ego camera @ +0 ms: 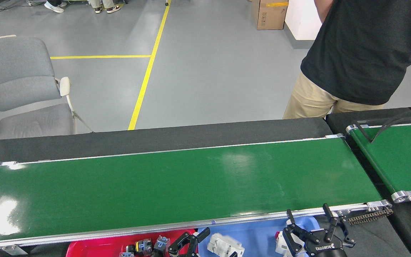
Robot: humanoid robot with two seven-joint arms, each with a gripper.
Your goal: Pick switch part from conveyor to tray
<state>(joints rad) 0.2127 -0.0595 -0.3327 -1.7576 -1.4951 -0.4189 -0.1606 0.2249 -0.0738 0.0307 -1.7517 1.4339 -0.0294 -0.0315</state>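
Black linkage jaws, seemingly white-lettered.

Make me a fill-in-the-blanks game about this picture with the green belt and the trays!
1. The white switch part lies in the ____ tray.
2. The tray left of it, with small parts inside, is ____.
3. The long green conveyor has ____ parts lying on it.
4. Behind the conveyor stands a gray ____ on the floor, at the left.

Missing words: blue; red; no; chair
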